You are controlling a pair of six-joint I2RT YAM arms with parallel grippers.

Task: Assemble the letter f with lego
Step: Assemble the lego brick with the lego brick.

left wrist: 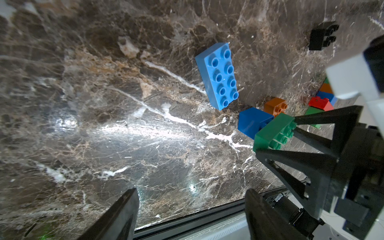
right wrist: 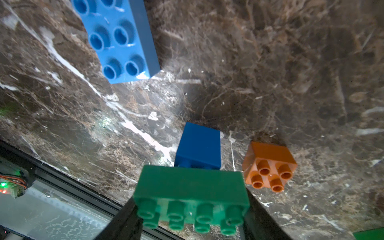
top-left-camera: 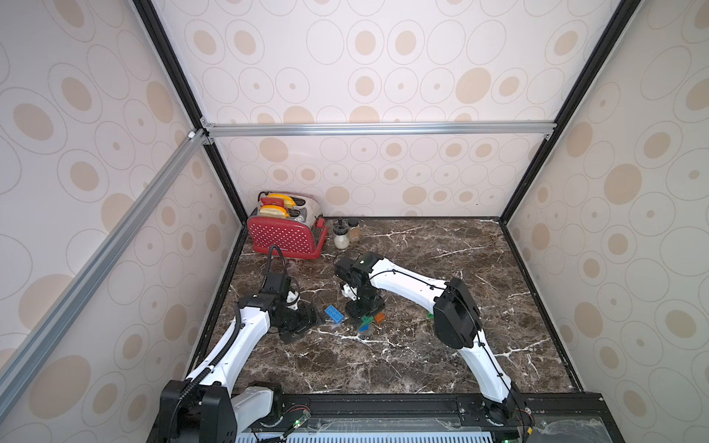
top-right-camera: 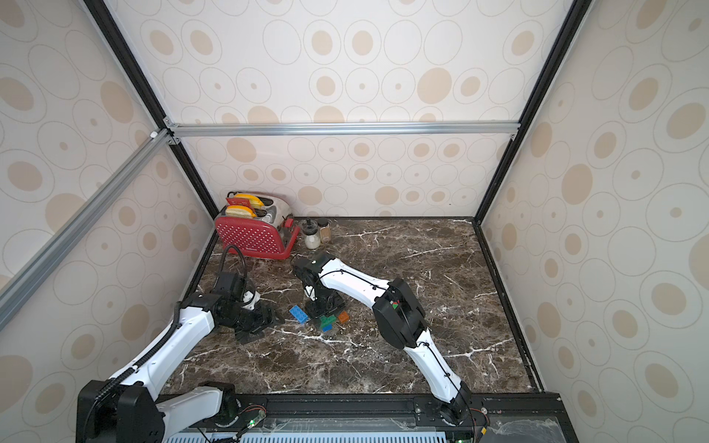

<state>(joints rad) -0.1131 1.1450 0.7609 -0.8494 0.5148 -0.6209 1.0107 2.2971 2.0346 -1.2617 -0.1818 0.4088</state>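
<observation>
The letter is barely begun: the right gripper (right wrist: pixel 191 209) clamps a green brick (right wrist: pixel 191 185), seemingly joined to a dark blue brick (right wrist: pixel 198 145); the left gripper (left wrist: pixel 192 194), fingers apart, is empty; a light blue brick (left wrist: pixel 220 74) lies loose.

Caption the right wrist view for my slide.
Right gripper grips an oblong green plastic brick with a dark blue square brick attached.

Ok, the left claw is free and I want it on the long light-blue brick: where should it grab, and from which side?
Pinch the long light-blue brick across its two long side walls, near mid-length, coming down from above. It lies flat on the table, studs up, nothing touching it, so both walls are exposed. The left claw is open.
</observation>
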